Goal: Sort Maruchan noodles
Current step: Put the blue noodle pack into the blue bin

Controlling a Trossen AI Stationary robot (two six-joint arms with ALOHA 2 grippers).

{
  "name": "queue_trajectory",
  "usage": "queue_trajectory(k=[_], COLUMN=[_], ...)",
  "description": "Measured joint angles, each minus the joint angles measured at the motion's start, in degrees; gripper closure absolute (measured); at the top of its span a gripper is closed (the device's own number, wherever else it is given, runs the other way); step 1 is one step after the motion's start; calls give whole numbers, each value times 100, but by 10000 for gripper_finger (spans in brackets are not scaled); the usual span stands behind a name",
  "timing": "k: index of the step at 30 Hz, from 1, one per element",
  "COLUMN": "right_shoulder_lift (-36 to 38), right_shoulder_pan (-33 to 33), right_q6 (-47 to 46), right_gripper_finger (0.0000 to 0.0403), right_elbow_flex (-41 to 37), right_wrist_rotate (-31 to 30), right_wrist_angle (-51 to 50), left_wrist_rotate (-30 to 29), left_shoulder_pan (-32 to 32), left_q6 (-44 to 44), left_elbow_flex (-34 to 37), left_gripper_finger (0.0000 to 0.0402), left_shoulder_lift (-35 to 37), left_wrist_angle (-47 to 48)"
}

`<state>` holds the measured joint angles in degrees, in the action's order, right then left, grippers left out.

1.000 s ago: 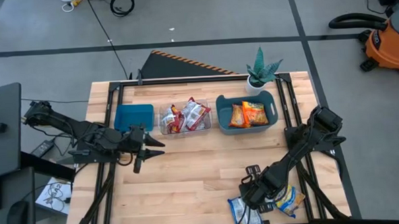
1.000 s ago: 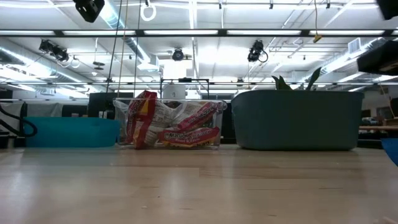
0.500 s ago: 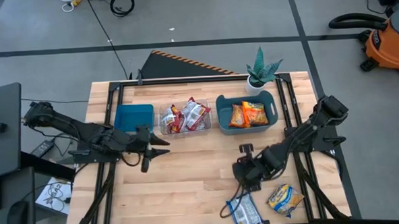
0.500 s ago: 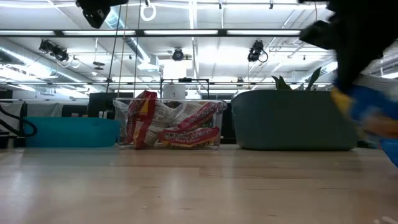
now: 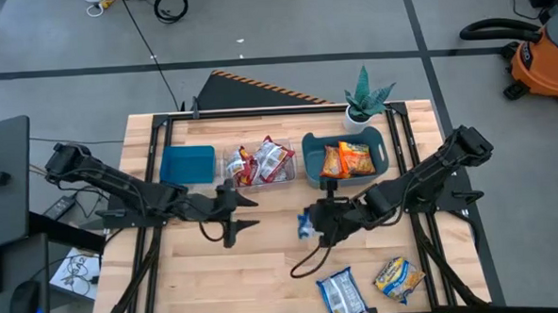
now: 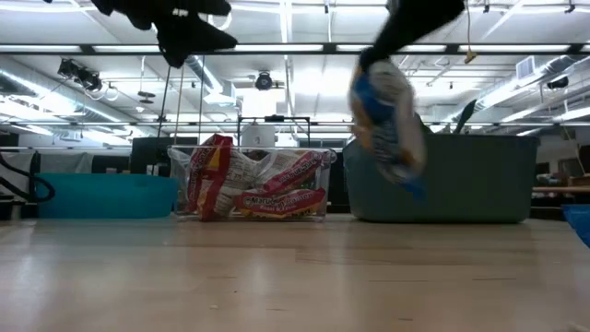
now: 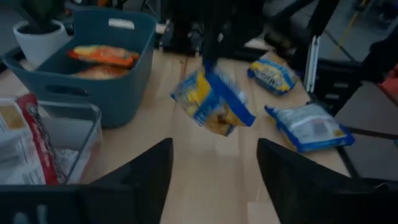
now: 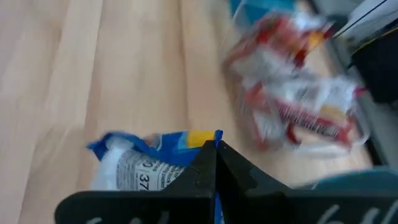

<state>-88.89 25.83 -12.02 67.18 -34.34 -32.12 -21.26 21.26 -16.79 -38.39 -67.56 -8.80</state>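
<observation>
1. The right hand (image 5: pixel 312 223) is clamped on a blue-and-yellow noodle packet (image 5: pixel 307 228), which hangs below its fingertips, clear of the bench (image 5: pixel 265 261), in front of the grey-blue bin (image 5: pixel 344 177).
2. The left hand (image 5: pixel 246 213) hovers near the clear tub (image 5: pixel 259 181), fingers spread wide and holding nothing.
3. Two more blue-and-yellow packets (image 5: pixel 342 293) lie at the bench's near edge.

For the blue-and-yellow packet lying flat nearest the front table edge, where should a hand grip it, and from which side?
Probably from straight above, pinching a short sealed end of the blue-and-yellow packet. It lies flat on the table apart from its neighbour packet, so the thin crimped end gives an easier pinch than its puffed middle.
</observation>
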Motion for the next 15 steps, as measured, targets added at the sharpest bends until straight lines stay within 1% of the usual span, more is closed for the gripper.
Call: queue_trajectory(k=[2,4,6,9,11,13,15], right_shoulder_lift=[10,10,10,9,8,8,8], right_shoulder_pan=[-48,-92,-148,-240,-290,-323,-353], right_q6=[97,145,170,182,342,533,694], right_gripper_finger=[395,396,396,396,396,396,396], right_elbow_flex=[0,0,0,0,0,0,0], right_wrist_rotate=[-227,-450,-702,-1074,-1149,-1159,-1233], right_wrist_angle=[435,843,1210,1503,1784,2078,2307], left_wrist_rotate=[-71,-289,-554,-995,-1329,-1620,-1938], left_shoulder_pan=[10,30,86,209,344,463,528], left_q6=[3,-37,-40,148,441,699,645], left_elbow_flex=[0,0,-2,-107,-341,-735,-1170], left_gripper_finger=[140,129,125,124,124,123,123], left_shoulder_lift=[-173,-302,-410,-569,-663,-793,-926], left_wrist_angle=[-106,-318,-506,-721,-505,-179,411])
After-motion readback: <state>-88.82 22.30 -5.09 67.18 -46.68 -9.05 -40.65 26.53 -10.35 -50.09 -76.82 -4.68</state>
